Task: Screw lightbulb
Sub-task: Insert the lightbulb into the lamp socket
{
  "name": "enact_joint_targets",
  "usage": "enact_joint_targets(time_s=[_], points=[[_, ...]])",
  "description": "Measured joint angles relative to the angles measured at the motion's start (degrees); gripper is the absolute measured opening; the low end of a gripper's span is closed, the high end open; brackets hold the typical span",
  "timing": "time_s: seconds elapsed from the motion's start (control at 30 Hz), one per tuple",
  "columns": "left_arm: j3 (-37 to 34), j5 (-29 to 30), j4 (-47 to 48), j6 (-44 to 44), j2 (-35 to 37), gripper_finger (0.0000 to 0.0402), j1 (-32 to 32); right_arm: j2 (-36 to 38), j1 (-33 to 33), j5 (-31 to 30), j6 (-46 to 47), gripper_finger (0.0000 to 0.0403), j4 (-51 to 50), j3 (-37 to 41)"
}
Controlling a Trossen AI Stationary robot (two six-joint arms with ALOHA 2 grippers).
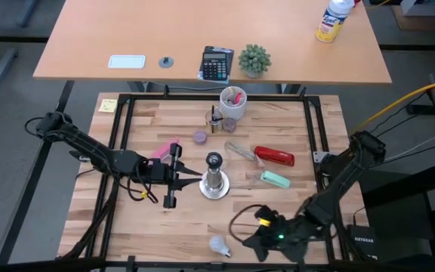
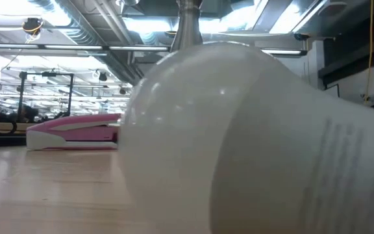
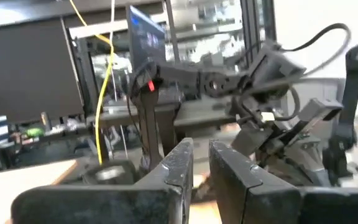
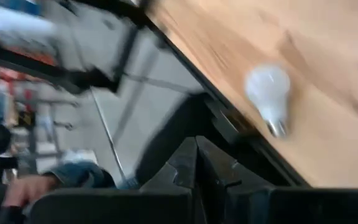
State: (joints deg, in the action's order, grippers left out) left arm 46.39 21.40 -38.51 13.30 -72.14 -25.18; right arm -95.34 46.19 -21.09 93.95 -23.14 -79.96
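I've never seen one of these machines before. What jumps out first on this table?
A white lightbulb lies loose on its side at the near edge of the wooden table, filling the low view. At the table's middle stands a silver socket stand, the left gripper right beside it. The right gripper is shut and empty, close to the bulb.

Socket stand mid-desk, bulb at the near edge.

The socket stand point(image 1: 215, 181) stands at the middle of the desk point(image 1: 278, 215), with the left gripper point(image 1: 174, 180) just beside it on the left. The lightbulb point(image 1: 218, 245) lies alone on the near edge, the right gripper point(image 1: 257, 243) just to its right. A stapler point(image 1: 274, 156) lies right of the stand.
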Motion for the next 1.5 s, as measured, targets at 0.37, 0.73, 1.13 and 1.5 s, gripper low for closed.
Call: enact_joint_targets(time_s=[0.37,0.73,1.13,1.5], points=[[0.0,0.0,5.0,-0.9,0.0,0.0045,-0.4,-8.1,-4.8,12.0,0.5,0.0010,1.0,0.0],[0.0,0.0,5.4,0.4,0.0,0.0045,-0.4,-12.4,-6.6,22.2,0.4,0.0070,6.0,0.0],[0.0,0.0,5.7,0.6,0.0,0.0045,-0.4,-13.0,-8.9,21.7,0.5,0.0213,3.4,0.0],[0.0,0.1,8.0,1.6,0.0,0.0045,0.1,-13.1,-9.1,20.1,3.5,0.0216,-1.1,0.0]])
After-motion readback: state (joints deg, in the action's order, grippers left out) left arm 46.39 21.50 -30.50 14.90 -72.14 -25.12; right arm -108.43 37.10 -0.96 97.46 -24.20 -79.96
